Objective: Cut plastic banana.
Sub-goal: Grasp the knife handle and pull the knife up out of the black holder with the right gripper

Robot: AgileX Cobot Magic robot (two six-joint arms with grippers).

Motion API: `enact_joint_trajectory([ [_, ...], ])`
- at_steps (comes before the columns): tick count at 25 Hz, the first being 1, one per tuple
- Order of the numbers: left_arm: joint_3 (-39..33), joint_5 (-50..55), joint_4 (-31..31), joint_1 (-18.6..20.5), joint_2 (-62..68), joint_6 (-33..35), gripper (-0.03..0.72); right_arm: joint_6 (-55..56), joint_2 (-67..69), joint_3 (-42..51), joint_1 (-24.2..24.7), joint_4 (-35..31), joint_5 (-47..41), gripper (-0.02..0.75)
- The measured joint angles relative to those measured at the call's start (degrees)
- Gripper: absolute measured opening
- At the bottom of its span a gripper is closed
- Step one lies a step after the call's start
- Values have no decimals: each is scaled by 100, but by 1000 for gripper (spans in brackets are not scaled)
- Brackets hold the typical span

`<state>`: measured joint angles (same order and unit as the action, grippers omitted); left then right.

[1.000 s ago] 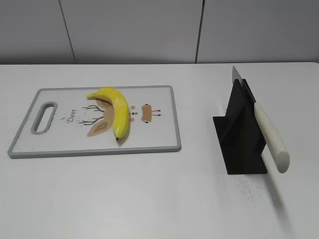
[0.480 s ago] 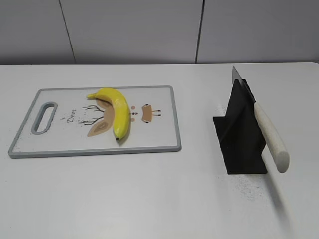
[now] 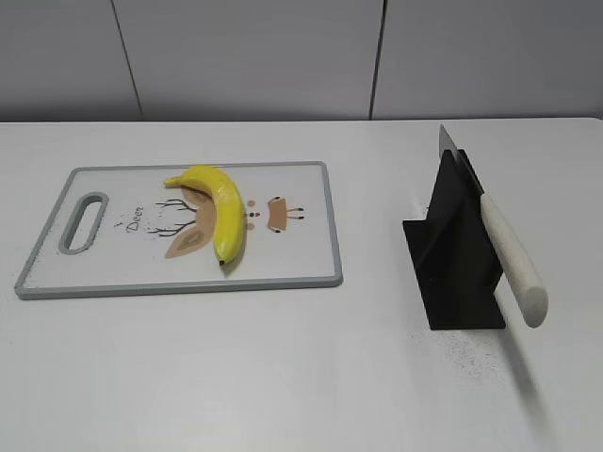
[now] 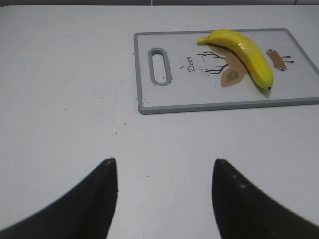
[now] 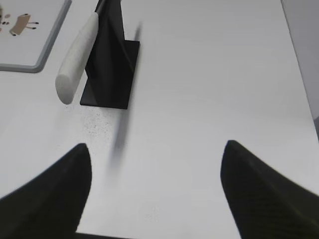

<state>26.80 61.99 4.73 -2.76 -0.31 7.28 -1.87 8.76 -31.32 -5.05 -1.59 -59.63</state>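
Banana on board, knife in stand

Table [image 3: 283, 377] carries four things: one white cutting board [image 3: 301, 259], one yellow plastic banana [image 3: 221, 207] lying on the board's middle, one black stand [image 3: 457, 254] and one knife [image 3: 504, 250] slotted in it, white handle sloping toward 5 o'clock. From the banana, the stand sits at 3 o'clock, well apart, nothing between. "Deer" is printed on the board. Left gripper [image 4: 163, 172] and right gripper [image 5: 155, 157] are both spread wide, holding nothing, above bare table.
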Motion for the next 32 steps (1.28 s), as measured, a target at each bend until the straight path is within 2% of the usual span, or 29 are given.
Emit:
enact_joint_trajectory([
  [5,0,0,0,0,0,0,589,0,1053,-482,0,-114,0,583],
  [11,0,0,0,0,0,0,589,0,2361,-1023,-23,-588,-188,561],
  [23,0,0,0,0,0,0,589,695,4505,-2405,-1367,-632,-439,561],
  [32,0,0,0,0,0,0,589,1206,6480,-2989,-1525,-621,-802,561],
])
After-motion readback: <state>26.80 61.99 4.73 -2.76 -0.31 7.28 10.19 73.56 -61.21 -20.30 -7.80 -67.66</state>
